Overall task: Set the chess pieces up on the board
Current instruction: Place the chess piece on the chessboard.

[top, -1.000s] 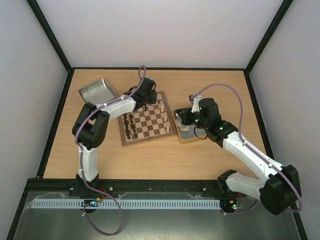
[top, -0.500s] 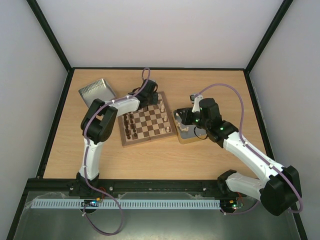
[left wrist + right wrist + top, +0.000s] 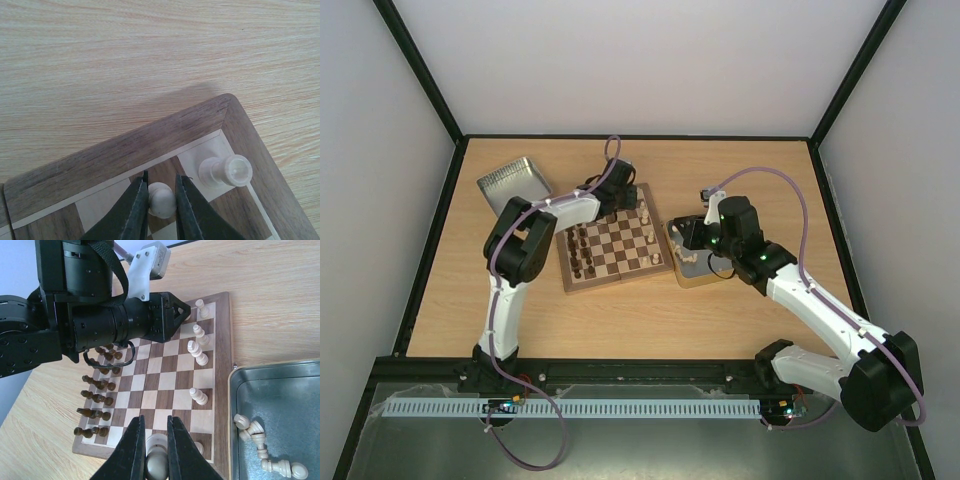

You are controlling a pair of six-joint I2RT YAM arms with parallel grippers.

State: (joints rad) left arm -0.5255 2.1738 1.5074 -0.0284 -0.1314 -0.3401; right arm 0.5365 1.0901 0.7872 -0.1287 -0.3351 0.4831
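At board (image 3: 620, 245): left end effector (image 3: 161, 189) pinches one cream piece (image 3: 161, 201); right end effector (image 3: 152, 435) pinches second cream piece (image 3: 156, 463).

The board (image 3: 165, 383) is checked dark brown and cream, brown-bordered; the chess pieces (image 3: 198, 353) are cream and dark brown.

- No text, label, brand, number or sign can be read in any of the three views.
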